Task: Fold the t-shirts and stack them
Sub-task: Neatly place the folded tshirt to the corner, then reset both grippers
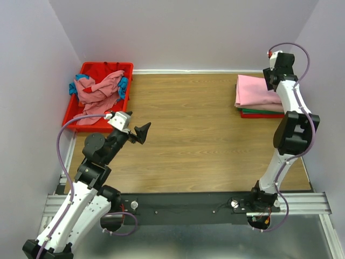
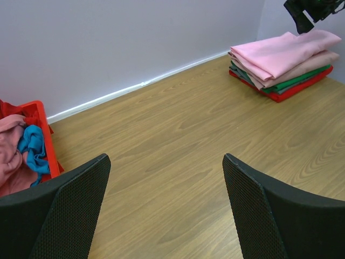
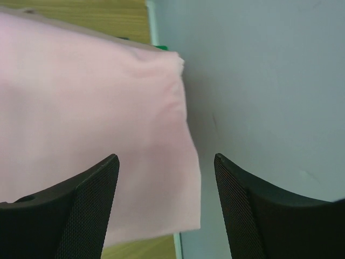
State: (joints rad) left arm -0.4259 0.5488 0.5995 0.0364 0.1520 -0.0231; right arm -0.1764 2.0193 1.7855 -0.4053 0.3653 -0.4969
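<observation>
Progress looks past halfway, in my judgement: a folded stack (image 1: 257,98) sits at the far right of the bench (image 1: 188,129), with a bright pink shirt (image 2: 280,51) on top and a duller pink, green and red beneath; the right fingers (image 3: 81,210) stand apart just above the pink shirt's corner, clamped on nothing; the left fingers (image 2: 70,210) are wide apart and empty, hovering over bare wood near the red bin (image 1: 116,65); in that bin lie crumpled shirts (image 1: 99,89), rose and blue-teal, not yet folded; those are left to fetch, fold and add to the stack.
</observation>
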